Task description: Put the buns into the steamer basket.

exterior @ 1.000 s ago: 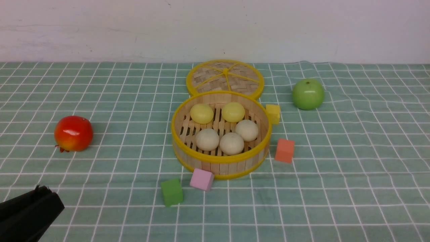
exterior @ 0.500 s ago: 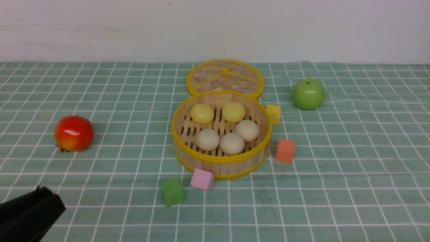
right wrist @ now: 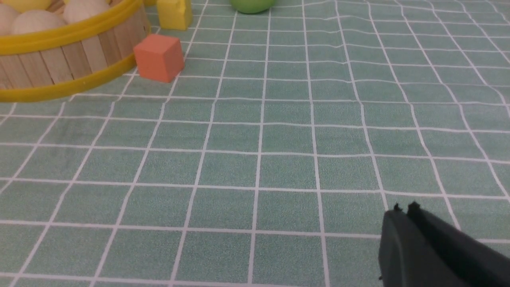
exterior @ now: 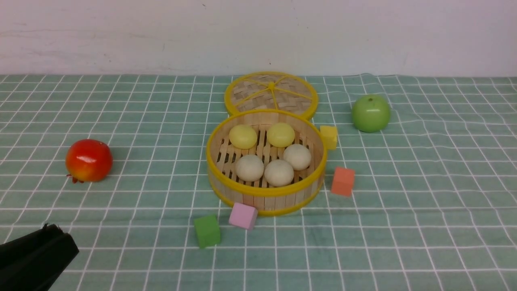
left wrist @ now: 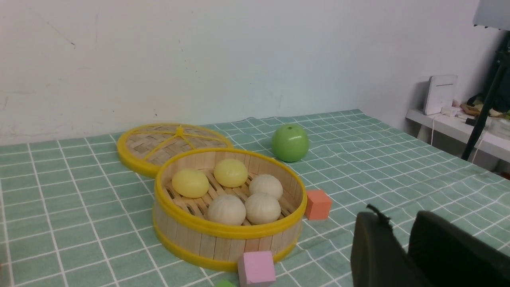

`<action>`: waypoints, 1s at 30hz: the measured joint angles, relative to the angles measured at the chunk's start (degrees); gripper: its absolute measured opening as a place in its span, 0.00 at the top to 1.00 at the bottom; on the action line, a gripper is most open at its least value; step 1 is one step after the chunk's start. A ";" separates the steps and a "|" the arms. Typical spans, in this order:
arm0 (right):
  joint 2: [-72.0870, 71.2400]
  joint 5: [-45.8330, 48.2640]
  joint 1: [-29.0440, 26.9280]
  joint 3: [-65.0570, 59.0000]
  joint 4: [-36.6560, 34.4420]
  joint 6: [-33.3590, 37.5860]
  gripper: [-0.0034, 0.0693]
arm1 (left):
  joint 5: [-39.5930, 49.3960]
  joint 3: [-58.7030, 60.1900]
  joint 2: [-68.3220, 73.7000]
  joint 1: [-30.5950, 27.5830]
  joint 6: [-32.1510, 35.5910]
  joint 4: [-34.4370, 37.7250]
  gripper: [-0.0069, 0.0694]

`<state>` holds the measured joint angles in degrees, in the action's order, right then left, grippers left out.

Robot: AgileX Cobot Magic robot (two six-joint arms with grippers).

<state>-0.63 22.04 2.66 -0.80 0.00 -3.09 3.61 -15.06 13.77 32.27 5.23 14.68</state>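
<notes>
All five buns [exterior: 268,153] are sitting inside the steamer basket [exterior: 264,193]. The two yellow buns [exterior: 261,135] are lying at the back, side by side. The three cream buns [exterior: 276,165] are lying in front of them, close together. The basket is resting on the table [exterior: 404,226], which is wearing a green cloth with white squares.

The left pincer [left wrist: 402,243] is hanging high, well apart from the basket and on the near left side of it. Its two black fingers [left wrist: 372,251] are standing a little way apart, with a small gap between them. It is holding nothing. In the left wrist view, the basket is sitting well ahead of this pincer, and a pink cube [left wrist: 256,268] is touching the basket's near wall.

The right pincer [right wrist: 404,211] is pressed closed, with its fingers touching each other. It is holding nothing. It is hanging over bare cloth. An orange cube [right wrist: 158,57] is sitting far ahead of it, just beside the basket.

The woven lid [exterior: 270,93] is lying flat behind the basket. A green apple [exterior: 370,113], a red pomegranate [exterior: 89,160], a yellow cube [exterior: 328,136] and a green cube [exterior: 207,230] are sitting around the basket, all far from both pincers.
</notes>
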 joint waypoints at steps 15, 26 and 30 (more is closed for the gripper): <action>0.00 0.00 -0.19 0.00 -0.49 0.00 0.94 | 6.26 15.82 -14.15 -26.47 -11.84 -7.63 0.93; 0.00 0.00 -0.19 0.00 0.00 0.00 0.92 | 18.24 16.85 -14.32 -27.34 -14.89 -9.50 0.93; 0.00 -0.05 -0.19 0.00 0.00 0.00 0.92 | 18.16 16.85 -14.32 -27.34 -15.01 -9.62 0.93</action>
<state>-0.63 21.99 2.47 -0.80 0.00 -3.09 21.77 1.79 -0.55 4.93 -9.77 5.05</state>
